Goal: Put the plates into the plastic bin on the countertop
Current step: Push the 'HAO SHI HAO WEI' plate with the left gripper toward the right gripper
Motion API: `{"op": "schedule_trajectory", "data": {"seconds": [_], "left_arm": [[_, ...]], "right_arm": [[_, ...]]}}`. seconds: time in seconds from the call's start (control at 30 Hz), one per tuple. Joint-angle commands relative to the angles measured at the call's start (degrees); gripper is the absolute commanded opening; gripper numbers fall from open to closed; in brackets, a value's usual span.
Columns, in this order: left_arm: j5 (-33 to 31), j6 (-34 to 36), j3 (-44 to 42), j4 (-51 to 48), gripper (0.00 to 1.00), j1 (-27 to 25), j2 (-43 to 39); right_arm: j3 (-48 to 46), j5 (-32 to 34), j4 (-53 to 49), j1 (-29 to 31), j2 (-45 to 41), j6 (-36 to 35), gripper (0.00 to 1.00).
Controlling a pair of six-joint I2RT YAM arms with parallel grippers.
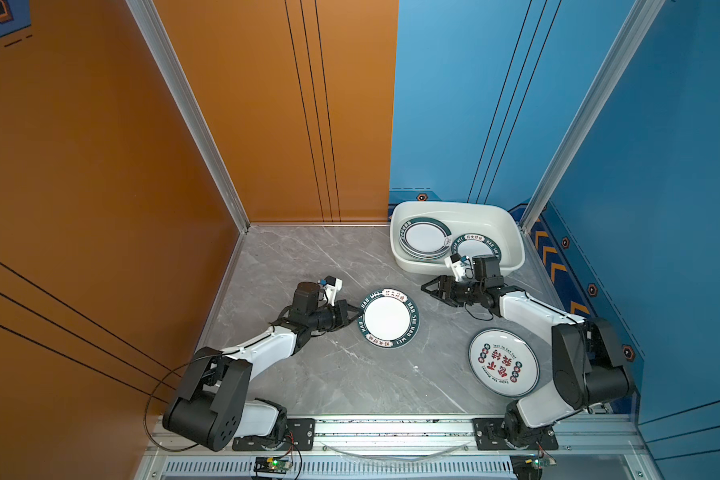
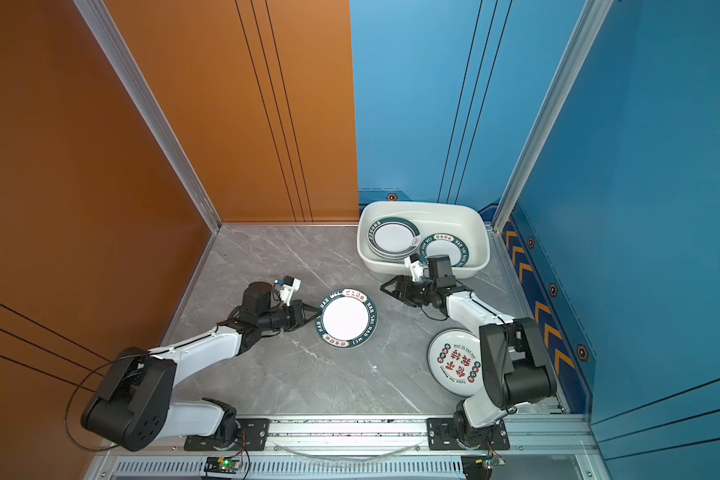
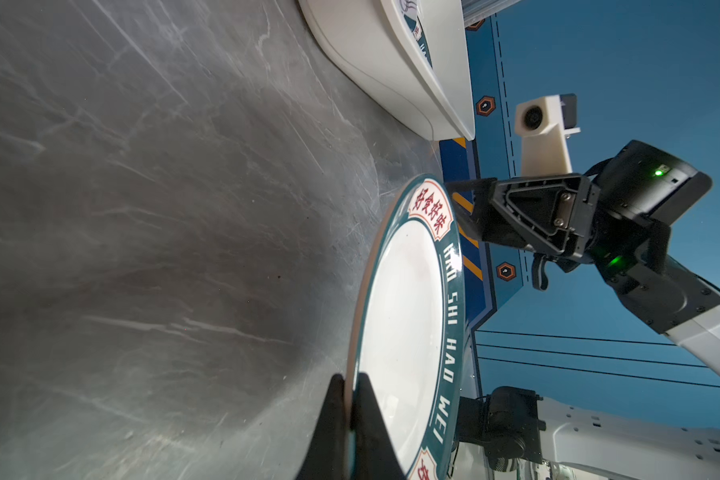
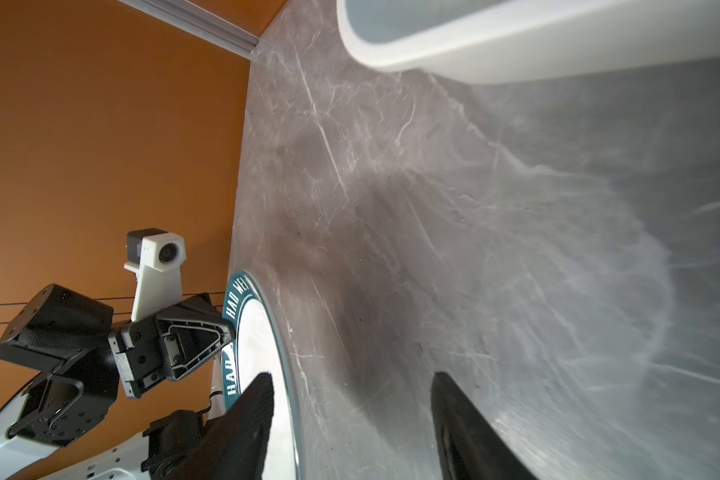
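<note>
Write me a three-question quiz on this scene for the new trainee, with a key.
1. True or false: the right gripper holds a plate.
2. How many plates are outside the plastic bin?
3. The left gripper is clamped on the rim of which plate?
A) the green-rimmed HAO WEI plate
B) the one with red characters
C) one from the stack in the bin

Key
1. False: its jaws stand open and empty.
2. Two: the green-rimmed HAO WEI plate and the red-character plate.
3. A.
</note>
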Motion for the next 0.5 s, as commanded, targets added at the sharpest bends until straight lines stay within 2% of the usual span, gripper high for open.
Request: {"op": "schedule_trajectory", "data": {"seconds": [0.0, 0.23, 0.47], "left_arm": [[3.1, 2.2, 2.6, -4.2, 0.0, 1.4, -1.5], [3.5, 3.4, 3.9, -6.0, 0.0, 2.8, -1.0], [3.9, 3.4, 5.0, -5.7, 0.0, 3.8, 0.0]], "right_arm": [[-1.4, -4.1, 9.2, 1.9, 1.3, 3.7, 0.63], [-1.5, -5.3, 15.9, 5.2, 3.4, 7.7, 0.62], [-1.2, -5.7, 15.4, 7.0, 5.3, 8.1, 0.59]]}}
